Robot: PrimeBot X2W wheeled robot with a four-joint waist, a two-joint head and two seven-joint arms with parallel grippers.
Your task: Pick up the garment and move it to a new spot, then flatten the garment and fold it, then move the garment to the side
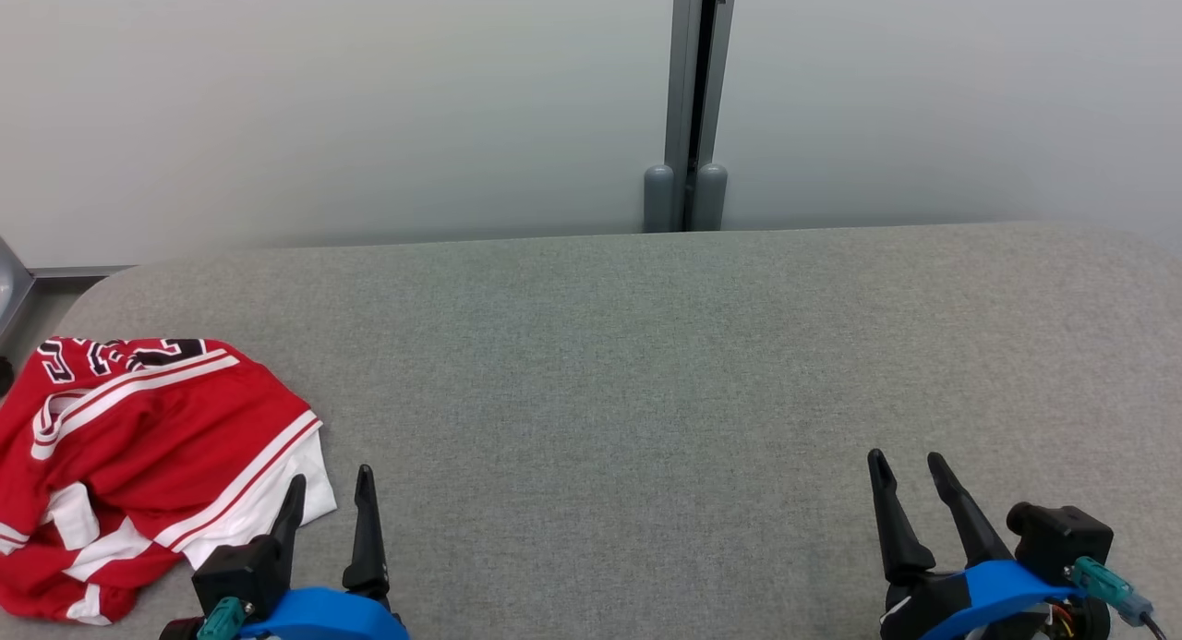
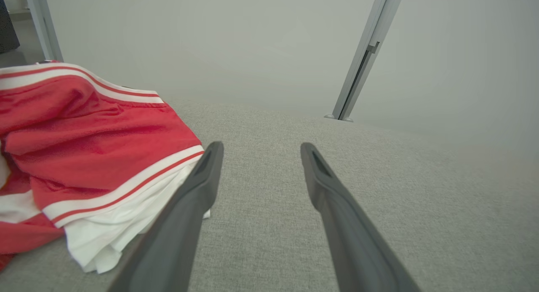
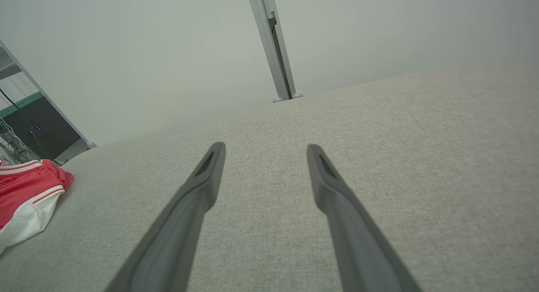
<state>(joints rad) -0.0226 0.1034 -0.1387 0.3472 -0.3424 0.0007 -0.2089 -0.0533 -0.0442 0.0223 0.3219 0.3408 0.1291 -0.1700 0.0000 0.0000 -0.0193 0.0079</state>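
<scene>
One garment (image 1: pixel 138 455) lies crumpled at the left end of the grey cloth-covered table (image 1: pixel 646 363), near the front edge. It is a red sports jersey with white bands edged in thin red stripes. A white layer pokes out along its lower right side, and dark letters outlined in white run across its far edge. The letters are too folded to read. The cloth is bunched in loose folds, with one corner of white hem pointing toward the middle of the table.

The left gripper (image 1: pixel 331 476) sits just beside that white corner, its two dark fingers spread wide and holding nothing. In the left wrist view one finger (image 2: pixel 198 191) crosses in front of the white hem; whether it touches the cloth I cannot tell.

The right gripper (image 1: pixel 905 457) is well apart from the jersey, over the bare right part of the table, its fingers also spread wide and empty.

Behind the table stands a pale wall with a grey upright post (image 1: pixel 688 104).
</scene>
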